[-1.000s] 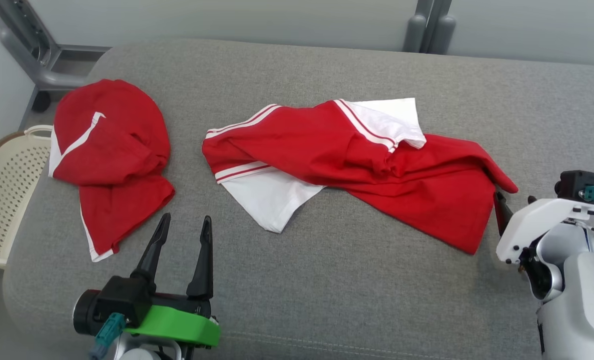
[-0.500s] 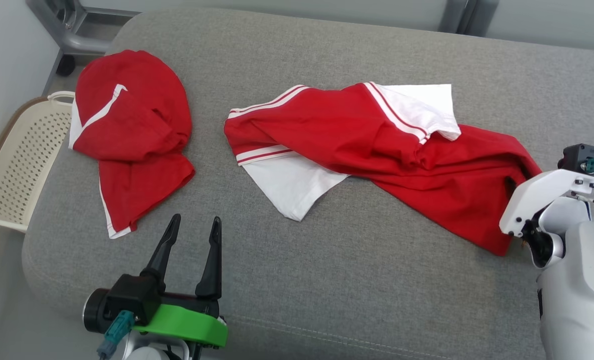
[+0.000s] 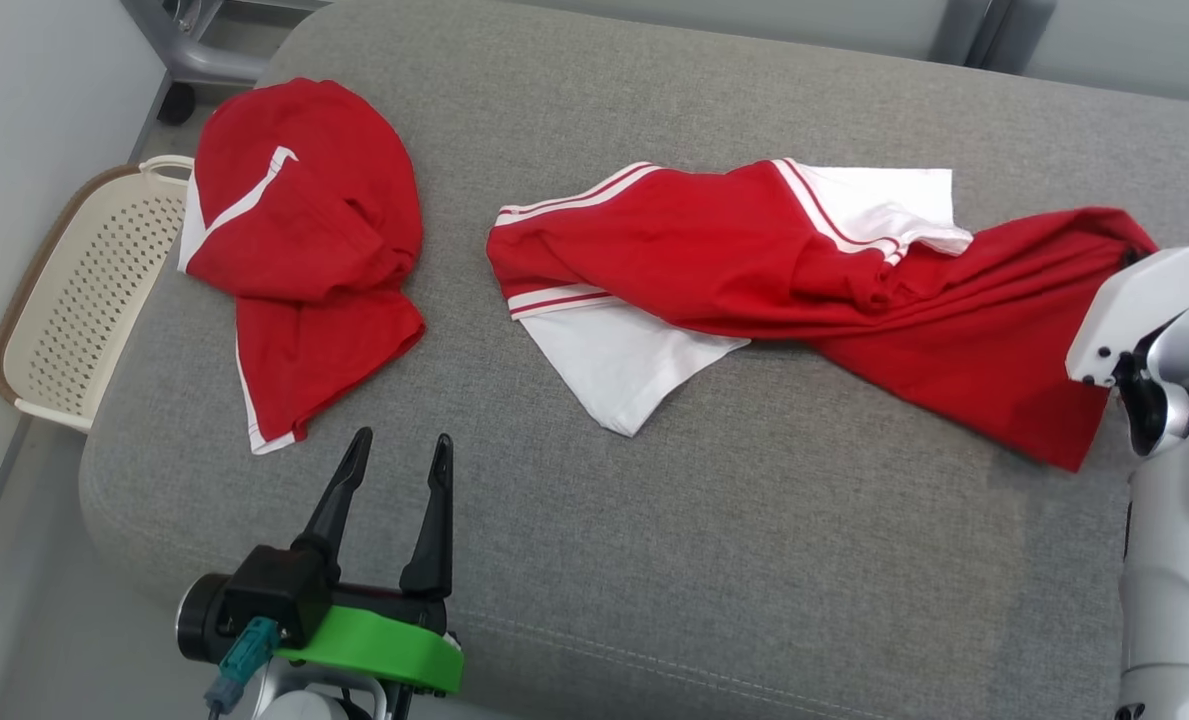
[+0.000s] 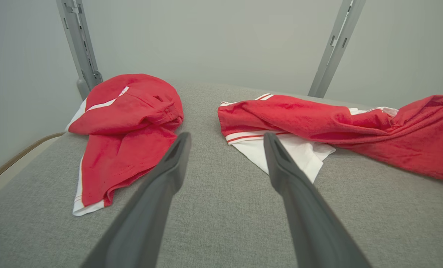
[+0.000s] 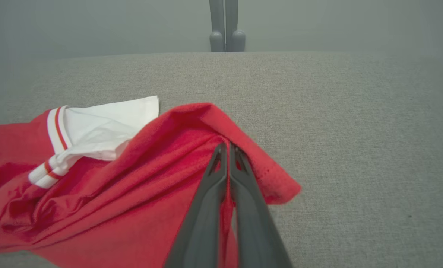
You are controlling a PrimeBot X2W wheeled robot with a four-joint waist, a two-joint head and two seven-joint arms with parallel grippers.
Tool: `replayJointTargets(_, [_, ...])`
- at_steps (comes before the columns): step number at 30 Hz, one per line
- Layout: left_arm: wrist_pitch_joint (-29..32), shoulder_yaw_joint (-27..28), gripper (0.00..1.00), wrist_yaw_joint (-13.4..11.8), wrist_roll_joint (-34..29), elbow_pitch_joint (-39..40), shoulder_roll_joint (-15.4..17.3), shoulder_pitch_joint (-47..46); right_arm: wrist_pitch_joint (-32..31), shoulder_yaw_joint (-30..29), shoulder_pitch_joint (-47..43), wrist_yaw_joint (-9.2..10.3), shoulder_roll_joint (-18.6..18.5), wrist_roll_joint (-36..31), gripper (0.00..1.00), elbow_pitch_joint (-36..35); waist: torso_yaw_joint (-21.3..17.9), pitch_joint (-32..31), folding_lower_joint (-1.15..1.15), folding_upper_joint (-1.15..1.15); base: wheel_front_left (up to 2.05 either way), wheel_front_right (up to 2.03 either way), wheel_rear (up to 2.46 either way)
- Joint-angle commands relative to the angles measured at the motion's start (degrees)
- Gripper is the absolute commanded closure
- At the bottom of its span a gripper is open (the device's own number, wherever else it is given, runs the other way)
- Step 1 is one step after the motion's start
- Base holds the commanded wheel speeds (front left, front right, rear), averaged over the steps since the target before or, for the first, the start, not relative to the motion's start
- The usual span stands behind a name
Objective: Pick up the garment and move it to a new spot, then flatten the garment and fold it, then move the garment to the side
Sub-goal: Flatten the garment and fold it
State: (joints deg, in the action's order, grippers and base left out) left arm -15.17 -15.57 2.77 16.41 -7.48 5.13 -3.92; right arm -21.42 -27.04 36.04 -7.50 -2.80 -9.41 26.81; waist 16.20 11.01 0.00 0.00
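R gripper (image 5: pixel 225 146) pinched shut on hem of red garment (image 3: pixel 714 270) at 3 o'clock; L gripper (image 3: pixel 403 436) at 7 o'clock spread wide, empty.

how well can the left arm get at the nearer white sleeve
Probably yes: the left tool is open and empty, and only bare grey cushion lies between it and the white sleeve; the bunched red garment sits off to its left.

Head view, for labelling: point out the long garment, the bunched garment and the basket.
long garment (image 3: pixel 714 270): head view, red middle.
bunched garment (image 3: pixel 304 200): head view, red upper part.
basket (image 3: pixel 84 300): head view, perforated floor.
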Motion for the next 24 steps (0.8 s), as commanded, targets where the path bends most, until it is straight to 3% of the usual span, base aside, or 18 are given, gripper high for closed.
replayJointTargets(1, [0.02,0.11,0.0,0.28,-0.56,-0.08,-0.12,-1.02,0.09,-0.54,1.44,0.02,-0.63,-1.09,1.0,-0.34,0.44,0.45,0.0,0.0,0.0,0.0,0.0])
replayJointTargets(22, [0.02,-1.97,0.0,2.07,-1.29,-0.71,-1.66,-4.3,11.03,-4.35,16.56,0.03,-11.36,-16.18,1.0,12.6,7.13,7.44,0.0,0.0,0.0,0.0,0.0])
replayJointTargets(24, [0.02,-2.29,0.0,2.27,-1.26,-0.69,-1.76,-4.56,12.05,-4.71,17.36,0.03,-11.83,-18.14,0.89,13.78,7.8,7.99,0.0,0.0,0.0,0.0,0.0])
